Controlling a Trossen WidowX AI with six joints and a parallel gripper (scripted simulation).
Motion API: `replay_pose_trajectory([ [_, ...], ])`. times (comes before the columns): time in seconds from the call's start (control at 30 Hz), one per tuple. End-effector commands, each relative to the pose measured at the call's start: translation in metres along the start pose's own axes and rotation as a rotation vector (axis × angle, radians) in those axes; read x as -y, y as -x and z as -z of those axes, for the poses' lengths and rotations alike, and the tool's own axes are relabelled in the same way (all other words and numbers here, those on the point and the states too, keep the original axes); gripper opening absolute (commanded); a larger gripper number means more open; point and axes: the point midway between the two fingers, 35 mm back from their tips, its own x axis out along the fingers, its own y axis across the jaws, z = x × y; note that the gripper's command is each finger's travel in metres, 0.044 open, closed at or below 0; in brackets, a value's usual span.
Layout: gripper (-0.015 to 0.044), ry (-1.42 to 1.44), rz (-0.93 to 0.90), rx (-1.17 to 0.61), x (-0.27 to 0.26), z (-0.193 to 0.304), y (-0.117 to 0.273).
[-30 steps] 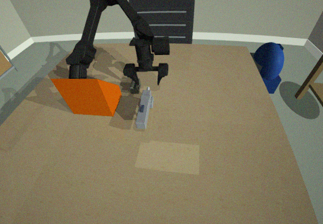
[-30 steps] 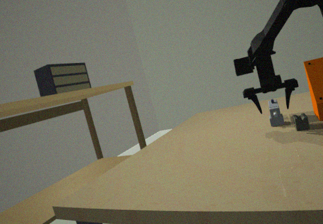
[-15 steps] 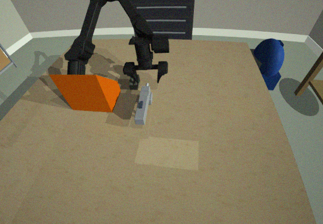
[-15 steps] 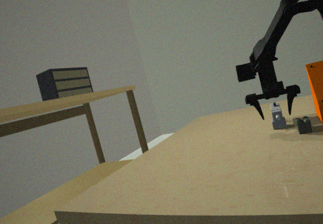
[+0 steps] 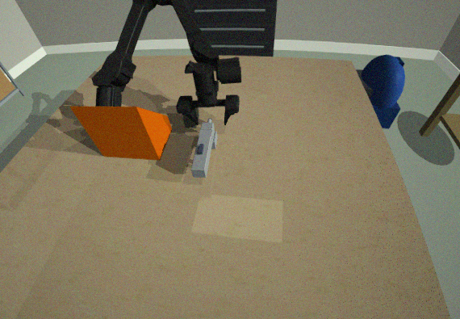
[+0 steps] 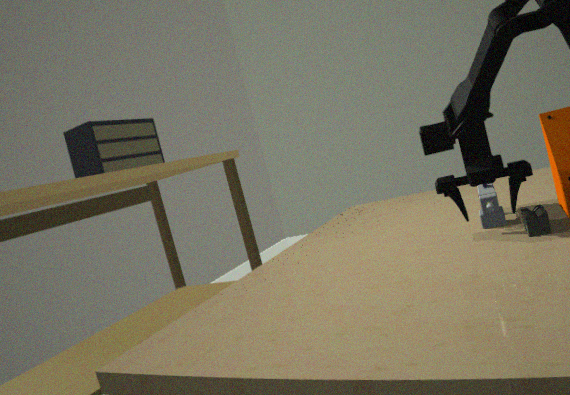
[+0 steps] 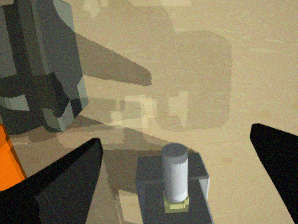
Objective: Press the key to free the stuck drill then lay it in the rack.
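Observation:
A long pale grey drill holder [image 5: 202, 155] [image 6: 492, 215] [image 7: 147, 175] lies on the table. The white drill shank [image 5: 210, 121] [image 7: 175, 175] sticks out of its arm-side end, above a yellowish collar in the wrist view. The dark blue key [image 5: 199, 149] shows on the holder's side; how far down it sits cannot be told. My gripper [image 5: 210, 124] [image 6: 490, 217] [image 7: 177, 139] is wide open and empty, pointing down at the shank end, fingertips on either side of it and touching nothing visible. The dark grey grooved rack [image 6: 538, 223] [image 7: 57, 55] stands beside it, mostly hidden in the top view.
A tall orange block [image 5: 125, 135] [image 6: 555, 152] [image 7: 7, 165] stands beside the rack, near the arm's base. The wooden table's edge [image 6: 300, 384] is nearest the exterior camera. A black drawer cabinet [image 5: 230, 18] and a blue rounded object [image 5: 383, 80] stand beyond the table.

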Motion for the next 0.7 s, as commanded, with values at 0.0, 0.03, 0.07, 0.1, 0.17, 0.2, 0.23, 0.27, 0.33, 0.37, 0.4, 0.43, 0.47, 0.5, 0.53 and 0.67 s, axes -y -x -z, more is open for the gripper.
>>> replay_pose_trajectory([
  [0.0, 0.0440, -0.008, -0.007, -0.001, -0.0028, 0.0025, -0.0072],
  [0.03, 0.0440, -0.008, -0.007, -0.001, -0.0029, 0.0028, -0.0087],
  [0.07, 0.0440, -0.008, -0.007, -0.001, -0.0031, 0.0032, -0.0102],
  [0.1, 0.0440, -0.008, -0.007, 0.000, -0.0032, 0.0036, -0.0117],
  [0.17, 0.0440, -0.008, -0.007, 0.000, -0.0036, 0.0043, -0.0147],
  [0.2, 0.0440, -0.008, -0.007, 0.000, -0.0038, 0.0046, -0.0159],
  [0.23, 0.0440, -0.008, -0.007, 0.000, -0.0039, 0.0048, -0.0166],
  [0.27, 0.0440, -0.008, -0.007, 0.000, -0.0039, 0.0048, -0.0168],
  [0.33, 0.0414, -0.001, -0.003, 0.004, -0.0019, 0.0032, -0.0140],
  [0.37, 0.0388, -0.001, -0.003, 0.004, -0.0019, 0.0032, -0.0140],
  [0.4, 0.0361, -0.001, -0.003, 0.004, -0.0019, 0.0032, -0.0140],
  [0.43, 0.0335, -0.001, -0.003, 0.004, -0.0019, 0.0032, -0.0140],
  [0.47, 0.0309, -0.001, -0.003, 0.004, -0.0019, 0.0032, -0.0140],
  [0.5, 0.0282, -0.001, -0.003, 0.004, -0.0019, 0.0032, -0.0140],
  [0.53, 0.0256, -0.001, -0.003, 0.004, -0.0019, 0.0032, -0.0140],
  [0.67, 0.0151, -0.001, -0.003, 0.004, -0.0019, 0.0032, -0.0140],
])
